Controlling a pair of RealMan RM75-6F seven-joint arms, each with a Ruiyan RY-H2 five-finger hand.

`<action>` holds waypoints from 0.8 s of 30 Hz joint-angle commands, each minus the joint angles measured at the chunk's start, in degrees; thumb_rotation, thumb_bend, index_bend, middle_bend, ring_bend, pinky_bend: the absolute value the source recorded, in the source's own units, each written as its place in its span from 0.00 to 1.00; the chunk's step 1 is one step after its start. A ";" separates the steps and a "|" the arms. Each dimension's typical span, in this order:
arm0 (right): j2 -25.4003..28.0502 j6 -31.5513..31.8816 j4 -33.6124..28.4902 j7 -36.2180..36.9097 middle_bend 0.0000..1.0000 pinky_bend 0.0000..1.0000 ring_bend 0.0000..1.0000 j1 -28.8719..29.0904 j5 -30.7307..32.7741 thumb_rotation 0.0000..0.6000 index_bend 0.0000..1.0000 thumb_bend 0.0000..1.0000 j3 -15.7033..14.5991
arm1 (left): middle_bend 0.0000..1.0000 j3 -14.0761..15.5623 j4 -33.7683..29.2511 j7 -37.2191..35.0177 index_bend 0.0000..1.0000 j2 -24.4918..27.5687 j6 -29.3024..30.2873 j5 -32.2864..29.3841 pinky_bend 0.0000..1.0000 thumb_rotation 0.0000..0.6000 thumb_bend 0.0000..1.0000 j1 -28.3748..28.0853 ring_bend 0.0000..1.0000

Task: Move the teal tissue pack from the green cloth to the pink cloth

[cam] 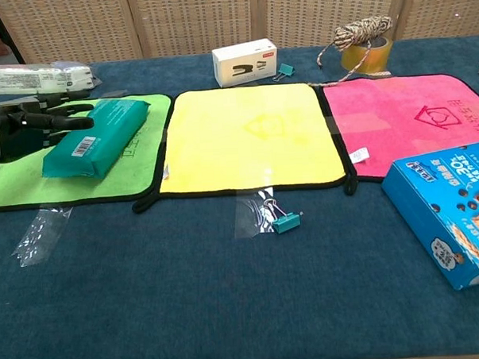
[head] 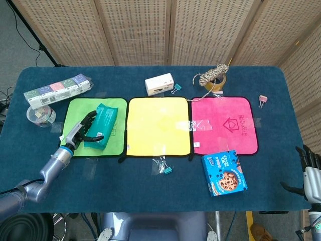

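Right hand: at the table's near right edge, far from everything; holds nothing, fingers look a little apart.
Left hand: fingers lie over the tissue pack, thumb at its near end; I cannot tell if the hold is firm.
Tissue pack: on the green cloth, turned a bit crooked.
Pink cloth: bare, far away past the yellow cloth.
Done: nearly nothing.
Left: lift, carry, put down.

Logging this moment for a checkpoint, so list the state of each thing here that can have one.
teal tissue pack: on the green cloth, skewed
left hand: fingers on the pack
right hand: off the table, holding nothing
pink cloth: flat, bare
cookie box: closed, lying flat
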 commanded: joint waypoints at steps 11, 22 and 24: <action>0.53 -0.59 0.19 1.17 0.00 0.00 0.00 0.07 0.73 1.00 0.00 0.00 0.06 | 0.00 -3.26 -3.17 6.09 0.00 -4.01 -1.19 -3.17 0.00 1.00 0.00 -3.15 0.00; 0.85 -1.07 0.32 1.93 0.00 0.00 0.00 0.16 1.15 1.00 0.00 0.00 0.04 | 0.00 -6.27 -4.55 11.97 0.00 -6.45 -4.68 -6.48 0.00 1.00 0.00 -6.53 0.00; 0.86 -1.18 0.33 1.93 0.00 0.00 0.00 0.19 1.28 1.00 0.00 0.00 0.05 | 0.00 -6.67 -4.57 12.88 0.00 -6.81 -5.36 -6.95 0.00 1.00 0.00 -7.14 0.00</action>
